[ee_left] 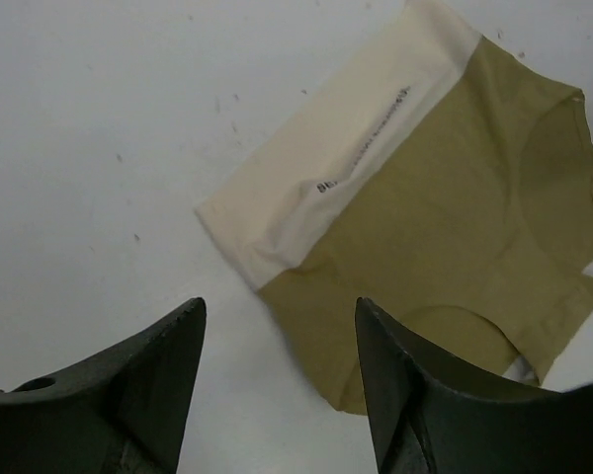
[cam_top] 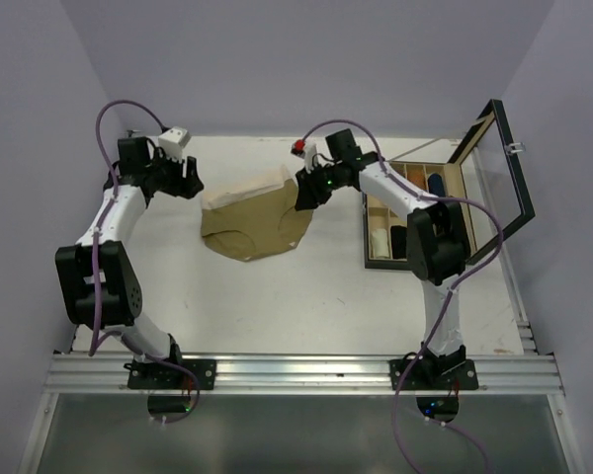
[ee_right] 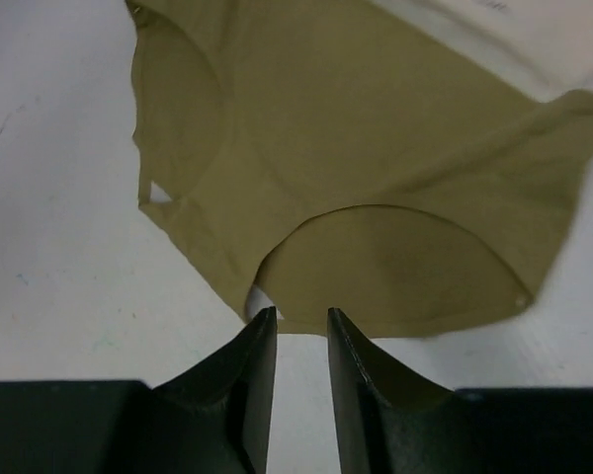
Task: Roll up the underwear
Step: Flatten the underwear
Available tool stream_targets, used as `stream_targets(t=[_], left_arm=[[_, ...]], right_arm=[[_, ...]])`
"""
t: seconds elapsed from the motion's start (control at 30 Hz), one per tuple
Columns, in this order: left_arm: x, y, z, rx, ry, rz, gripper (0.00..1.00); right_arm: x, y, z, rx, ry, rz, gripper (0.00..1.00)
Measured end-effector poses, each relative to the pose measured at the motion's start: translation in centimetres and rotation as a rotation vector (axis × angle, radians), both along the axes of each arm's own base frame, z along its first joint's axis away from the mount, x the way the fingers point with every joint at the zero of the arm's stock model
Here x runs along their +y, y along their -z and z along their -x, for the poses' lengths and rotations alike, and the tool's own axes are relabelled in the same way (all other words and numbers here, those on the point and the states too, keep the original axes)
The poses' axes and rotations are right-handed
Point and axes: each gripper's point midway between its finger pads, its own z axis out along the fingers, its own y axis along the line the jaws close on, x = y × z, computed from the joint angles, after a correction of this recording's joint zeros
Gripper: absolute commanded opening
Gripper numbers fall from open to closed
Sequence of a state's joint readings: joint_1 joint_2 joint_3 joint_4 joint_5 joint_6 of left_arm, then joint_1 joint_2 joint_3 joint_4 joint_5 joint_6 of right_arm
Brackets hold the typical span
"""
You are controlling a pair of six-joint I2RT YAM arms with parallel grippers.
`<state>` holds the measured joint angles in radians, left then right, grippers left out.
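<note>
- Dark fingers point(ee_left: 128, 395) of the left gripper point(ee_left: 279, 306) fill the bottom of the left wrist view. The jaws stand well apart with nothing between them.
- From above, the left gripper point(cam_top: 188, 183) sits just left of the underwear and is not gripping it.
- Olive-tan underwear point(cam_top: 252, 225) lies spread on the white table point(cam_top: 277, 306), between the two grippers. Its cream waistband point(ee_left: 346, 158) runs along the far edge, printed with small dark lettering too fine to read. The leg openings face the near side.
- At the garment's right edge is the right gripper point(cam_top: 306, 193). In its wrist view the right gripper point(ee_right: 296, 314) shows only a narrow gap between the jaws, with bare table in the gap. The tips are at the curved hem of the underwear point(ee_right: 376, 148), and no cloth is pinched.
- Far right stands a wooden compartment box point(cam_top: 373, 222) with its glass lid point(cam_top: 499, 168) raised. Rolled items, dark and cream, sit in several compartments.
</note>
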<state>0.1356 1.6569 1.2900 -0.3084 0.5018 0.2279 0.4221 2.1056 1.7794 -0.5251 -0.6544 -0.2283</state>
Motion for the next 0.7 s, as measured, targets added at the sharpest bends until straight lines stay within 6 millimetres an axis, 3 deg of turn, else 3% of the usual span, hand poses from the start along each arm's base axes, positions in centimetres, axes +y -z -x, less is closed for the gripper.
stream_targets(t=[0.13, 0.3, 0.43, 0.6, 0.7], left_arm=[[-1.2, 3.5, 4.3, 0.139, 0.023, 0.033, 0.65], [-1.7, 5.5, 8.0, 0.247, 0.028, 0.049, 0.65], [-1.9, 5.4, 9.0, 0.261, 0.04, 0.046, 0.65], [-2.1, 5.5, 9.4, 0.264, 0.063, 0.05, 0.65], [-2.5, 5.7, 10.0, 0.266, 0.082, 0.06, 0.65]], right_arm=[[1.8, 4.8, 3.8, 0.118, -0.082, 0.048, 0.21], [0.2, 10.8, 8.1, 0.312, -0.059, 0.094, 0.18], [1.2, 10.9, 10.7, 0.341, -0.079, 0.07, 0.16], [4.9, 10.9, 17.5, 0.39, -0.226, 0.077, 0.14], [5.9, 10.3, 21.0, 0.406, -0.282, 0.093, 0.14]])
